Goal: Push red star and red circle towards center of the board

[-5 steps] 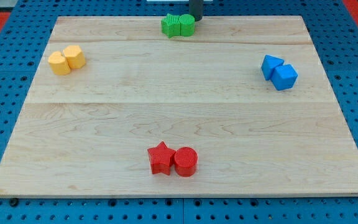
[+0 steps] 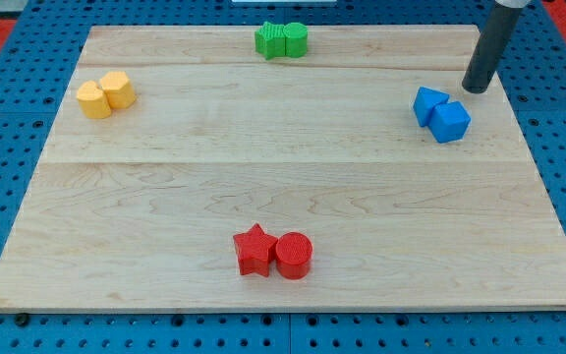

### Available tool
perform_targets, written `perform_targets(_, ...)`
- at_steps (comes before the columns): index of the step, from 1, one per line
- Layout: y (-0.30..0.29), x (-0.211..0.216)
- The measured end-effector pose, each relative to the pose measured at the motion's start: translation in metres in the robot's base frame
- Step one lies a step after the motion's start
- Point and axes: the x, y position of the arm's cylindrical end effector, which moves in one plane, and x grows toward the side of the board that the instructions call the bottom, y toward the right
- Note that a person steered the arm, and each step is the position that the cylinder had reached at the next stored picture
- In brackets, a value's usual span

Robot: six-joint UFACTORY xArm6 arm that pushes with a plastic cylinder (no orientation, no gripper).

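The red star (image 2: 254, 250) and the red circle (image 2: 294, 255) sit touching side by side near the view's bottom middle of the wooden board (image 2: 263, 167). My tip (image 2: 476, 89) is at the view's upper right, just above and right of the blue blocks, far from the red pair.
Two blue blocks (image 2: 441, 114) sit together at the view's right. Two green blocks (image 2: 281, 40) sit at the view's top middle. Two yellow blocks (image 2: 105, 94) sit at the view's upper left. Blue pegboard surrounds the board.
My tip has moved from beside the green blocks at the view's top middle to the view's upper right near the blue blocks. No block has moved.
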Motion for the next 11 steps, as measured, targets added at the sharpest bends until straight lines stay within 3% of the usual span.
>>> perform_targets(4, 0.012, 0.001)
perform_targets(5, 0.042, 0.016)
perform_targets(7, 0.038, 0.083)
perform_targets(11, -0.192, 0.224)
